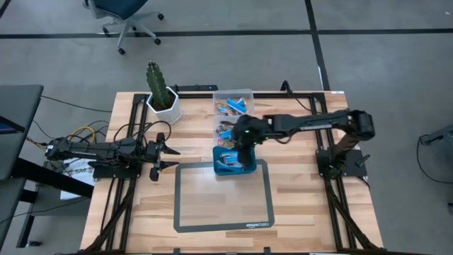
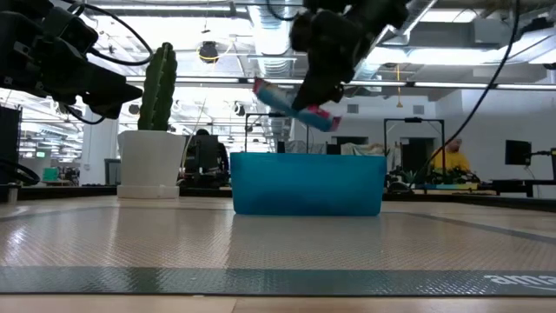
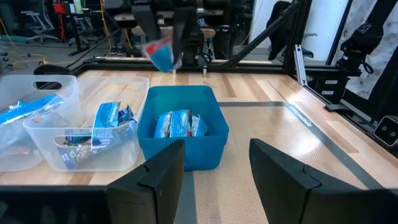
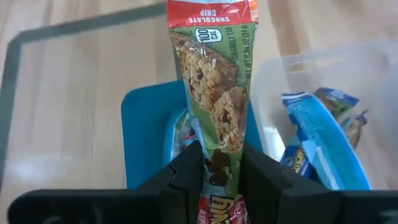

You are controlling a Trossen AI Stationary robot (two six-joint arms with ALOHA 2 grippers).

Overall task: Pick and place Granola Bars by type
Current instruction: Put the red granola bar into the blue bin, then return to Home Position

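- Granola bar (image 4: pixel 214 93), a chocolate chip one with a red end, is pinched at its lower end by the right hand (image 4: pixel 221 171), whose fingers are closed on the wrapper, in the air above the teal tray (image 1: pixel 233 168).
- Judging by this, the carry is nearly over; next comes lowering over the tray and letting go.
- Tray already holds a few bars (image 3: pixel 179 123).
- Clear bins (image 3: pixel 81 140) just beside the tray hold blue-wrapped bars.
- Left hand (image 1: pixel 163 157) waits well apart from the tray over the surface, fingers spread, empty.
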